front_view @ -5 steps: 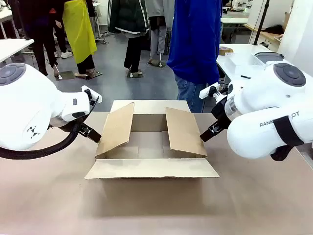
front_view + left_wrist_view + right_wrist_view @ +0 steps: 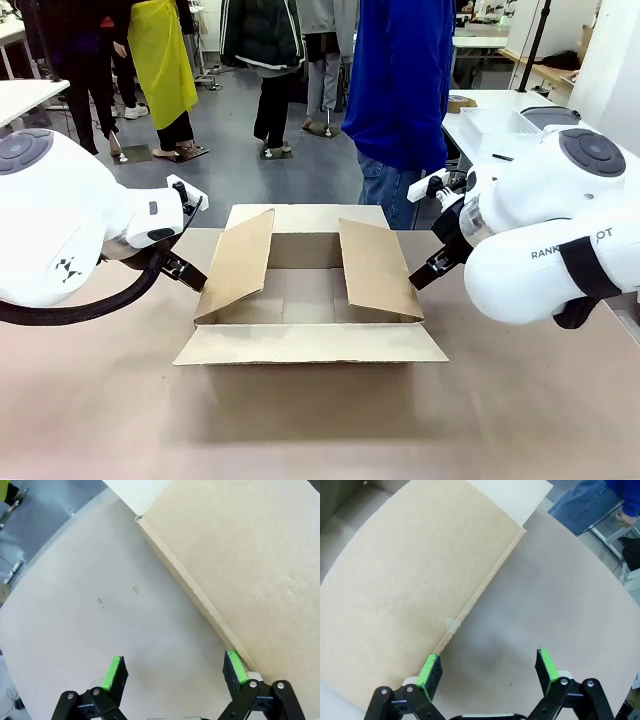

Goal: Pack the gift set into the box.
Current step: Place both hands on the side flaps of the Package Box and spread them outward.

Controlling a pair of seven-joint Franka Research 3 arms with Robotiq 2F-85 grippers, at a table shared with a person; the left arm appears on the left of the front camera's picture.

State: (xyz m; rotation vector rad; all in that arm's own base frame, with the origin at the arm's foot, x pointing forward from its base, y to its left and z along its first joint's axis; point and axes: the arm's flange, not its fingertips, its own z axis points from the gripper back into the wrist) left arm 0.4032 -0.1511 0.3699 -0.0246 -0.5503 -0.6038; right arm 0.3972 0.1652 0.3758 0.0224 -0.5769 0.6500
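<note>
The big cardboard box (image 2: 310, 345) sits open on the table (image 2: 300, 430) and looks empty (all the packing is left), while the left pincer (image 2: 174, 671) and right pincer (image 2: 488, 668) hang beside it, wide open, holding nothing.

Plain brown carton (image 2: 310, 345), beige table (image 2: 520, 410)

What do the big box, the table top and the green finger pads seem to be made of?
The box: brown corrugated cardboard, matte; its flaps fold along creases and show a thick raw edge. The table top: a smooth, dull beige-pink sheet, perhaps laminate or a mat; I cannot tell which. The green finger pads: probably rubber or soft plastic, matte, with no shine.
</note>
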